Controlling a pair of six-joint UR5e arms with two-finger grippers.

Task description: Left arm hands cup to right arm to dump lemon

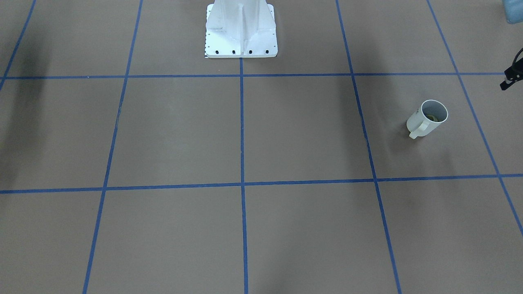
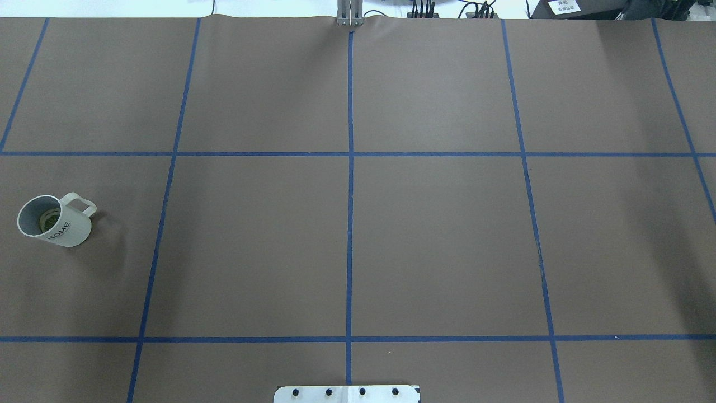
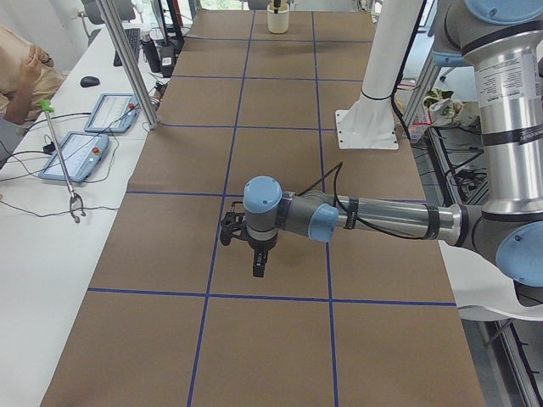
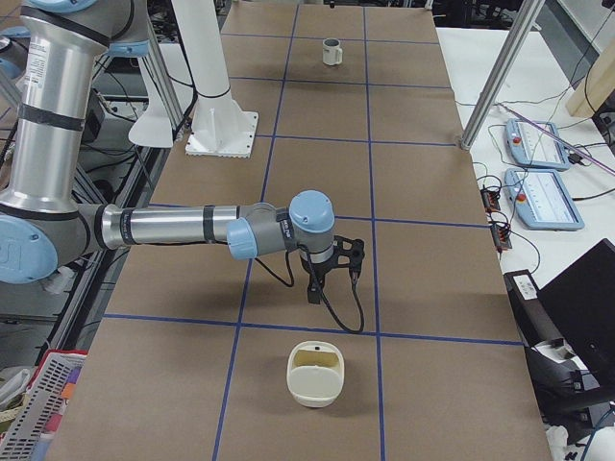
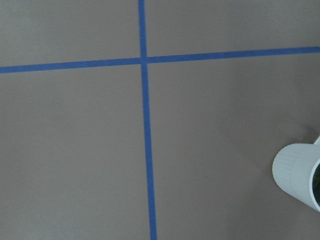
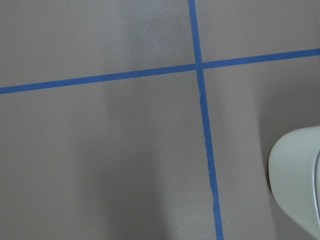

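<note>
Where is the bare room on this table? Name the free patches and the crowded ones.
The middle squares of the table, from the white base out to the far edge, lie bare. The robot's left end holds the cup with the lemon inside; the right end holds a cream tub, with the right gripper hanging near it.

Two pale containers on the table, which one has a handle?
The white mug at the robot's left end: loop handle, HOME printed on its side. The cream tub at the right end shows no handle.
</note>
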